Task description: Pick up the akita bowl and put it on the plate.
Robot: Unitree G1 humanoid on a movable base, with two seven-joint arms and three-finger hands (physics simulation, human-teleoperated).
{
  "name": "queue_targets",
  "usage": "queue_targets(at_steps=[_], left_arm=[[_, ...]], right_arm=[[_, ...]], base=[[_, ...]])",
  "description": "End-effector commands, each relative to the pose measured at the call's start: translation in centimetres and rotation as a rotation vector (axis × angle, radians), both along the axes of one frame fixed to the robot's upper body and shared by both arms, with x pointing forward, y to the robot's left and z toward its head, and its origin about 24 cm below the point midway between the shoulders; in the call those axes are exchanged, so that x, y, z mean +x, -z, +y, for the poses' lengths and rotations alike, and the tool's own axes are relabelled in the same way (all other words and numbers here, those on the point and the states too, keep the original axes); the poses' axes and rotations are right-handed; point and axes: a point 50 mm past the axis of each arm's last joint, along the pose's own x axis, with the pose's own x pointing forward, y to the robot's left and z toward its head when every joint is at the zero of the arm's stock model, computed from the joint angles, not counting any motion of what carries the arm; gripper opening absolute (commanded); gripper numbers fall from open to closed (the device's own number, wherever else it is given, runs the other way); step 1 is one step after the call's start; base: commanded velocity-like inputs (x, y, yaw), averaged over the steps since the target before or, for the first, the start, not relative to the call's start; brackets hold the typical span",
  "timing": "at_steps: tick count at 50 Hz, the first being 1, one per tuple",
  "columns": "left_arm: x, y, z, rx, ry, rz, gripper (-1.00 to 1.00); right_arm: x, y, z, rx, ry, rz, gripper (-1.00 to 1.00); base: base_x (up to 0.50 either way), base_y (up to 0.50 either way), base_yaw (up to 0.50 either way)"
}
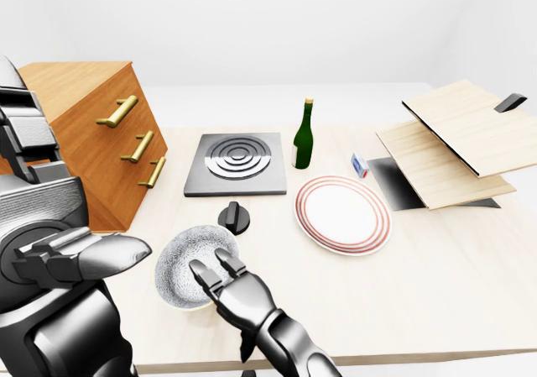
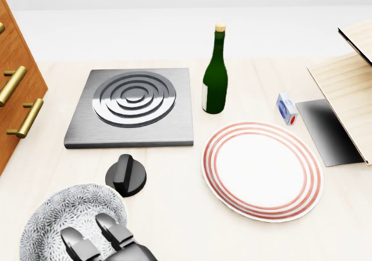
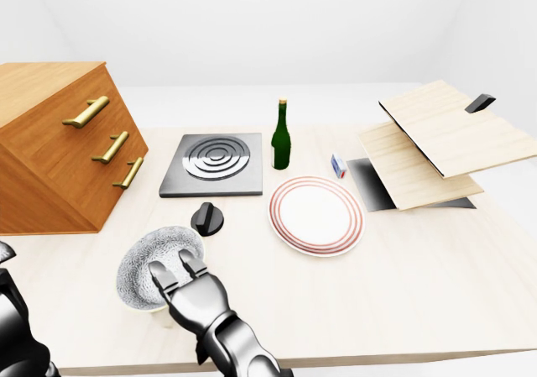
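A robot stands at a pale wooden table (image 2: 174,220). At far left of the left-eye view its left hand (image 1: 80,255), grey metal, hangs with fingers stretched out and holding nothing, beside a slanted wooden cabinet (image 1: 92,142) with brass handles. The bowl (image 2: 64,211), round and covered in a fine grey-and-white speckled pattern, sits on the table at the lower left of the head view. The right hand (image 2: 102,240) reaches over it, with two jointed fingers (image 2: 110,226) laid across its rim; the thumb is hidden, so whether the rim is pinched cannot be told. This looks like the grasping step: next the hand needs a firm hold, then a lift and a carry rightward. Just beside the bowl is a black knob (image 2: 126,175), above it a square steel hotplate (image 2: 133,104) with ringed grooves. Rightward stand a glossy green bottle (image 2: 215,75), the flat white plate (image 2: 261,169) with red rings, bare, a small blue-and-white box (image 2: 286,108), and tilted wooden boards (image 1: 453,142).
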Motion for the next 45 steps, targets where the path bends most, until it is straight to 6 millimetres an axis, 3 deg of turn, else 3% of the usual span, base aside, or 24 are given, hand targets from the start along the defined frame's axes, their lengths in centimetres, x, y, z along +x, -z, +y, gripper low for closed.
queue_targets(at_steps=[1, 20, 22, 23, 25, 28, 45], left_arm=[[0.1, 0.0, 0.1, -0.019, 0.01, 0.003, 1.0], [0.2, 0.0, 0.2, -0.037, 0.018, 0.011, 1.0], [0.3, 0.1, 0.2, -0.032, 0.018, 0.019, 1.0], [0.2, 0.0, 0.2, -0.037, 0.019, 0.011, 1.0], [0.4, 0.2, -0.2, 0.032, 0.004, 0.027, 1.0], [0.2, 0.1, -0.2, 0.02, 0.003, 0.011, 1.0], [0.3, 0.2, -0.1, 0.019, -0.002, 0.013, 1.0]], right_arm=[[-1.4, 3.5, 0.4, -0.067, -0.052, 0.183, 1.0], [-1.3, 4.0, 0.3, -0.084, -0.054, 0.207, 1.0], [-1.3, 4.0, 0.2, -0.087, -0.052, 0.21, 0.62], [-1.2, 4.0, 0.2, -0.088, -0.052, 0.208, 0.58], [-1.0, 4.1, 0.1, -0.094, -0.04, 0.205, -0.69], [-1.1, 4.4, 0.1, -0.1, -0.038, 0.217, -0.94], [-0.7, 4.4, -0.4, -0.097, -0.017, 0.234, -0.93]], base=[[0.0, 0.0, 0.0], [0.0, 0.0, 0.0], [0.0, 0.0, 0.0], [0.0, 0.0, 0.0], [0.0, 0.0, 0.0], [0.0, 0.0, 0.0], [0.0, 0.0, 0.0]])
